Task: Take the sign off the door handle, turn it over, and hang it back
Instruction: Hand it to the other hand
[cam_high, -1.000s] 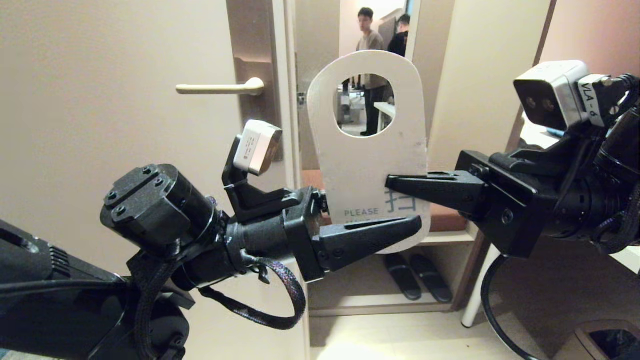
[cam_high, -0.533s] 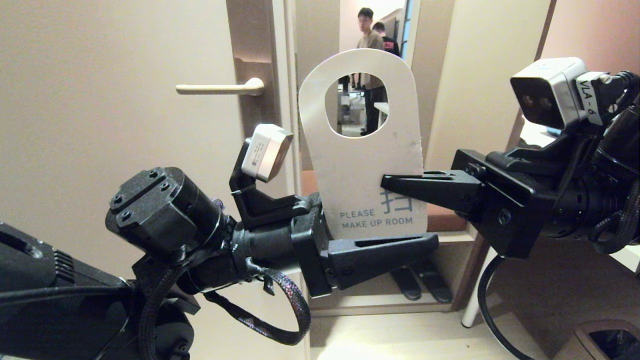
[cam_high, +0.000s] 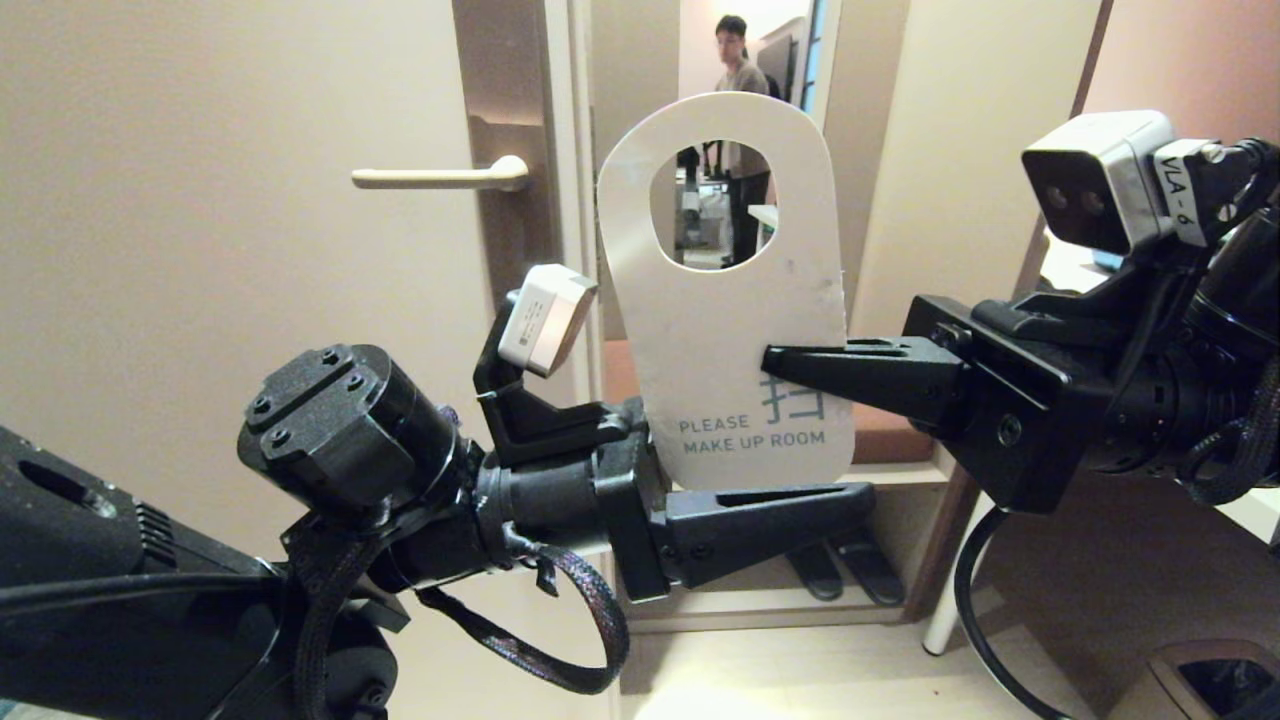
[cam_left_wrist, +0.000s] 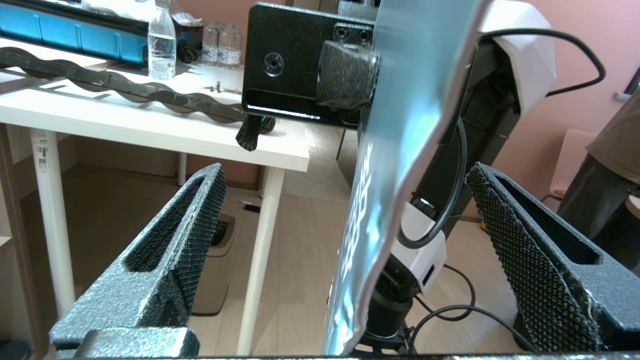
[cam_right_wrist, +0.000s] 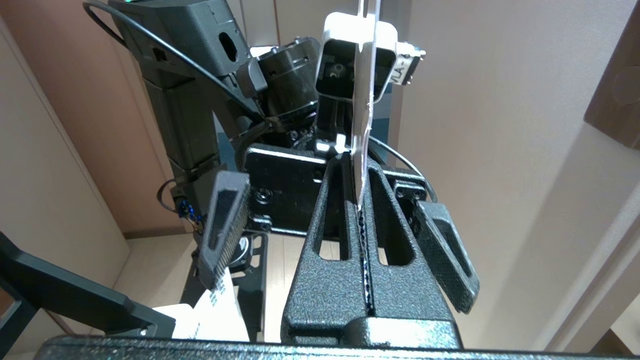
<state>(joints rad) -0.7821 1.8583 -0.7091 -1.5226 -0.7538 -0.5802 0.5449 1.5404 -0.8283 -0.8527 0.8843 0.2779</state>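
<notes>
**Sign off the handle, held by the right gripper: re-hang pending**

You have the sign (cam_high: 725, 300) clear of the door handle (cam_high: 440, 178). It stands upright in mid-air, to the right of the handle and in front of the gap of the open door, hole end up, with the white face reading "PLEASE MAKE UP ROOM" towards the head camera.

The right gripper (cam_high: 790, 372) reaches in from the right. Its fingers are fully closed on the sign's right edge, near the printed character; the right wrist view shows the card's edge pinched between them.

The left gripper (cam_high: 800, 495) sits below the sign's lower end with its jaws spread wide. In the left wrist view the card hangs between the two fingers (cam_left_wrist: 180, 235), touching neither. It holds nothing.

Judged from this, the step in hand is the turn-over or handover. Which face hung outward on the handle cannot be told.

For the next move, close the left gripper on the sign's lower end to take it over from the right gripper. Keep the left gripper around the card.
</notes>
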